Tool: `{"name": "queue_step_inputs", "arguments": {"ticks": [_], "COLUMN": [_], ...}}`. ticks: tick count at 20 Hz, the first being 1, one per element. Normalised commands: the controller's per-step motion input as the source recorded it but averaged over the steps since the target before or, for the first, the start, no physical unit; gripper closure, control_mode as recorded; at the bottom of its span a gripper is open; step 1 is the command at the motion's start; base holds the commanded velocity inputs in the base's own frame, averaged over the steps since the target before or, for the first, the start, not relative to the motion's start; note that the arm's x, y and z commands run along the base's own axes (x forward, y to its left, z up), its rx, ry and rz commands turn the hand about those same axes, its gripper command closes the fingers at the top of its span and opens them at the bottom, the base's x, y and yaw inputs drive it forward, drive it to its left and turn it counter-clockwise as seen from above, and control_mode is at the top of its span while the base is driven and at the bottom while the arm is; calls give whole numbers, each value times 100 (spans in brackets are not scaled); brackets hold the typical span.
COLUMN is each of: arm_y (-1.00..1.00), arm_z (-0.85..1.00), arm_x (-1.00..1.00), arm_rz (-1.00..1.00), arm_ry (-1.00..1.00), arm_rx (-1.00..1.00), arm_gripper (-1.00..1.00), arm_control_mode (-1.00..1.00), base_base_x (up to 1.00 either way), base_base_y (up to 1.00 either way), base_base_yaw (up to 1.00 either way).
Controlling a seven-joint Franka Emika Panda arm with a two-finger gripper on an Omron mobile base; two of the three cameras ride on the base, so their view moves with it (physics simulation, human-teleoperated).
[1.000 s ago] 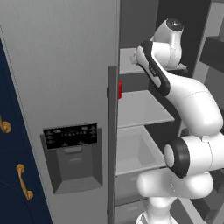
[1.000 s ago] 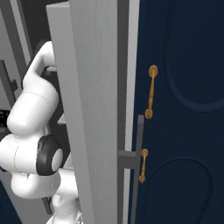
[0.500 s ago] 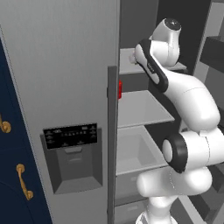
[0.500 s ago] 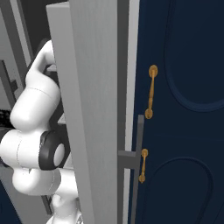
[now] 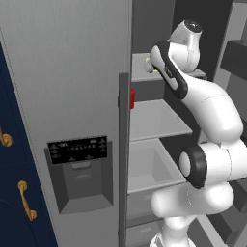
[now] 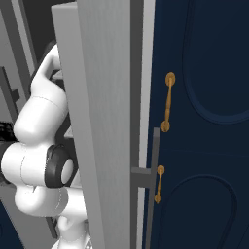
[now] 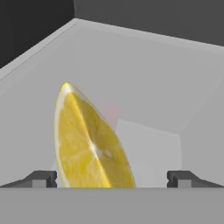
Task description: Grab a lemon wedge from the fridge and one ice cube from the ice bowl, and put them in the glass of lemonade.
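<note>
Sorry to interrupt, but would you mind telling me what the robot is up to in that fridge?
It is reaching into the open fridge for the lemon wedge on an upper shelf. In the hand view the claw is wide open, with the wedge standing between its fingertips, nearer the left one. Nothing is gripped yet.

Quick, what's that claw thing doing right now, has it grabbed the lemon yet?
Gripper: open, holding nothing; the lemon wedge sits between its fingertips, not yet gripped.

Lemon wedge (image 7: 89, 142) on upper fridge (image 5: 72, 72) shelf, btwn open gripper (image 7: 112, 178) tips, nearer the left.
</note>
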Motion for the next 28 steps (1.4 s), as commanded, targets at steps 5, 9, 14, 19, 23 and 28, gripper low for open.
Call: {"name": "queue_step_inputs", "arguments": {"ticks": [5,9,14,19,23,28], "arm_y": [0,0,0,0,10,27], "arm_z": [-11,-12,-9,0,-17,-26], "arm_x": [2,0,0,-2,-60,-94], "arm_rz": [6,4,0,0,0,-1], "arm_ry": [1,2,7,0,0,-9], "arm_rx": [-3,-3,0,0,0,0], "arm_gripper": [-100,100,100,100,100,100], "arm_control_mode": [-100,-100,-100,-100,-100,-100], "base_base_x": [0,0,0,0,0,0], "base_base_y": [0,0,0,0,0,0], "base_base_yaw": [0,0,0,0,0,0]}}
